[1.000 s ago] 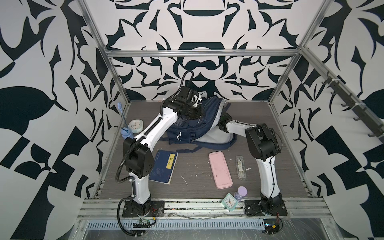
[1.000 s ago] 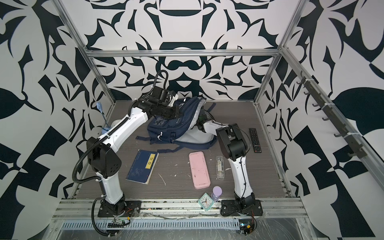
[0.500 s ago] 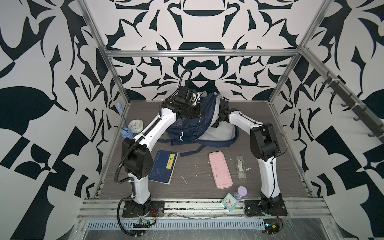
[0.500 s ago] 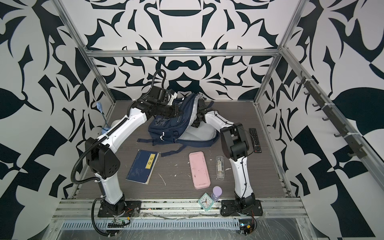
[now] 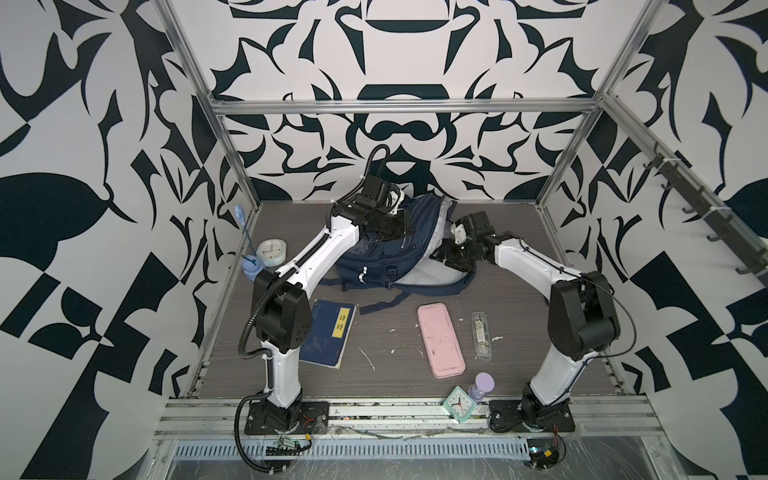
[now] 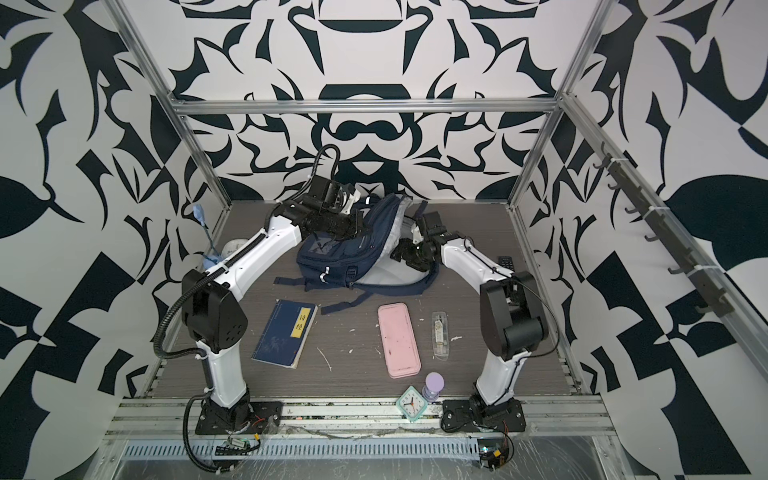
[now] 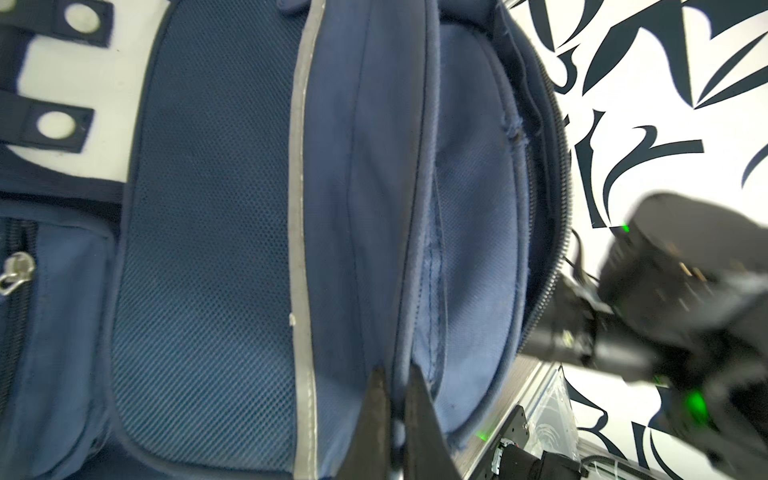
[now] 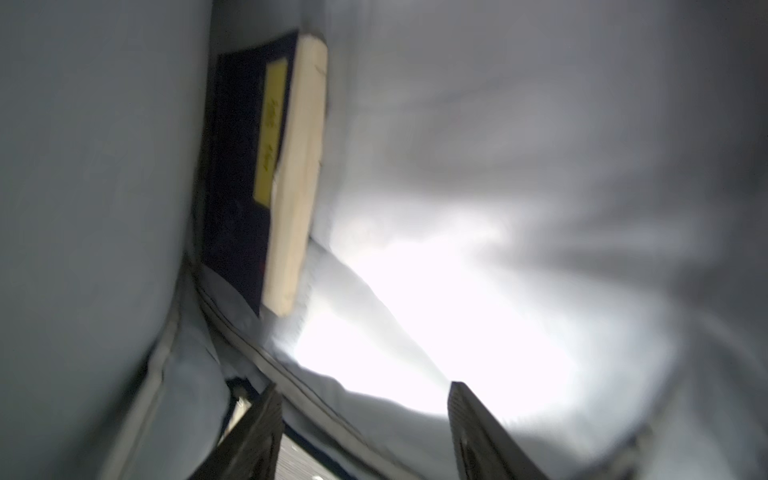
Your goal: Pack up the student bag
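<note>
Bright and even from overhead in both top views, sharp across the table [image 5: 395, 332], with faint, soft shadows under the student bag [image 5: 386, 257]. Crisp on the bag's navy fabric in the left wrist view, but motion-smeared on the right arm [image 7: 681, 291]. Dim and blurred in the right wrist view, blown out to white glare through the lining [image 8: 540, 124], soft on the book [image 8: 245, 187]

The blue book [image 5: 322, 338] bears a yellow label [image 5: 341, 324] reading, it seems, 诗经.
</note>
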